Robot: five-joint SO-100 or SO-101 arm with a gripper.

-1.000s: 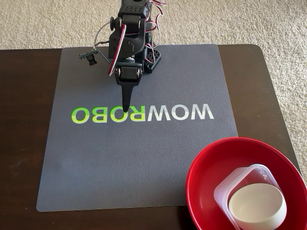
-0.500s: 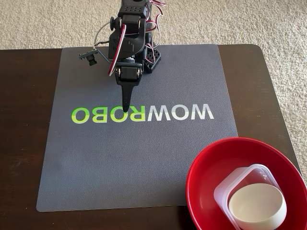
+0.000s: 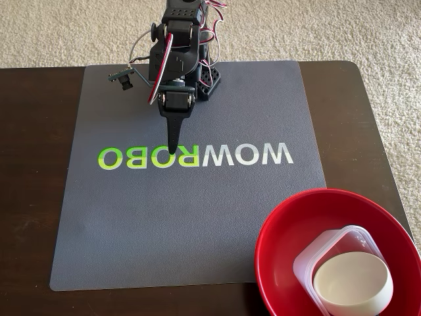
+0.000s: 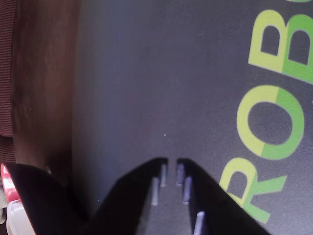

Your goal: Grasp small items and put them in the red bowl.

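The red bowl (image 3: 332, 250) sits at the table's front right in the fixed view. Inside it a clear square plastic tub (image 3: 322, 253) holds a small white round bowl (image 3: 353, 283). My gripper (image 3: 172, 150) hangs at the back of the mat, folded near the arm base, tip pointing down over the lettering. In the wrist view my gripper (image 4: 170, 164) has its jaws nearly together with nothing between them. A sliver of the red bowl (image 4: 6, 183) shows at the lower left edge there. No clip or dark plastic piece shows on the mat.
A grey mat (image 3: 191, 217) with "WOWROBO" lettering (image 3: 197, 157) covers most of the dark wooden table (image 3: 29, 197). Beige carpet (image 3: 329, 29) surrounds the table. The arm base (image 3: 197, 79) stands at the mat's far edge.
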